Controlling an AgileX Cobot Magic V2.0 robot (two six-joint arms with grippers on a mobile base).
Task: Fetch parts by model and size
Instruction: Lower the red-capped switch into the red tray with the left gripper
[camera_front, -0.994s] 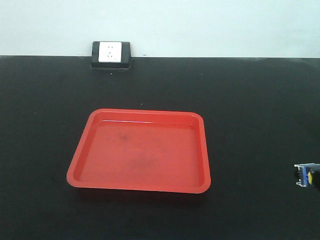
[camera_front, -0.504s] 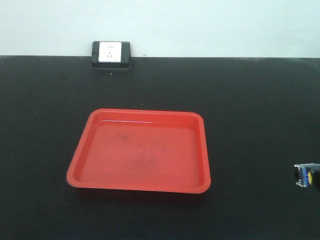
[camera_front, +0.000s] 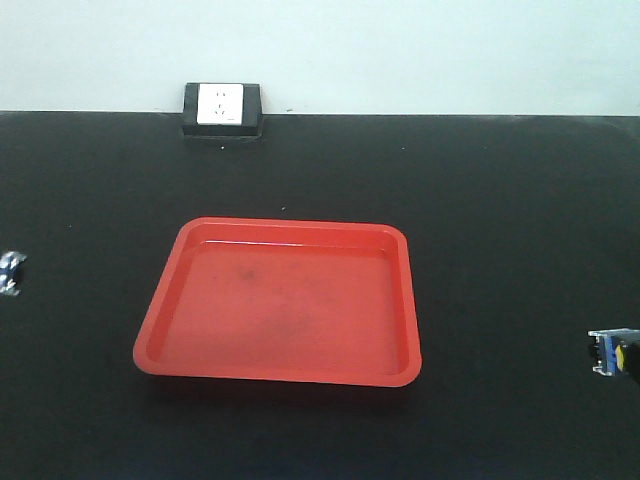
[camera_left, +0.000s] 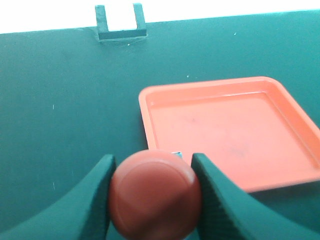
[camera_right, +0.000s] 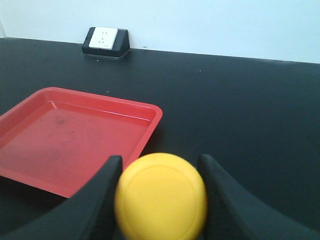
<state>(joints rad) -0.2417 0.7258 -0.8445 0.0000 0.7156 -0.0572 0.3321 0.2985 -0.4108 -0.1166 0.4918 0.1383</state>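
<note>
Left wrist-mounted view: the left gripper (camera_left: 152, 162) is clenched on the red-capped switch (camera_left: 155, 197), its two dark fingers (camera_left: 95, 200) pressing the round cap from either side; the cap faces the camera and hides the base except for a small pale corner above it. Beyond lie the red tray (camera_left: 145, 107), tray floor bare, and the wall socket (camera_left: 120, 25) at the far edge of the black table (camera_left: 60, 100). Right wrist-mounted view: the right gripper (camera_right: 160, 161) grasps the yellow-capped switch (camera_right: 161, 197) in the same manner, with the tray to the left and beyond. Exterior front-facing view: the tray sits mid-table; a small silver piece at the left frame edge (camera_front: 10, 272) and a blue, silver and yellow piece at the right frame edge (camera_front: 612, 352) mark the two switches, each well apart from the tray on opposite sides. Neither switch touches the table.
</note>
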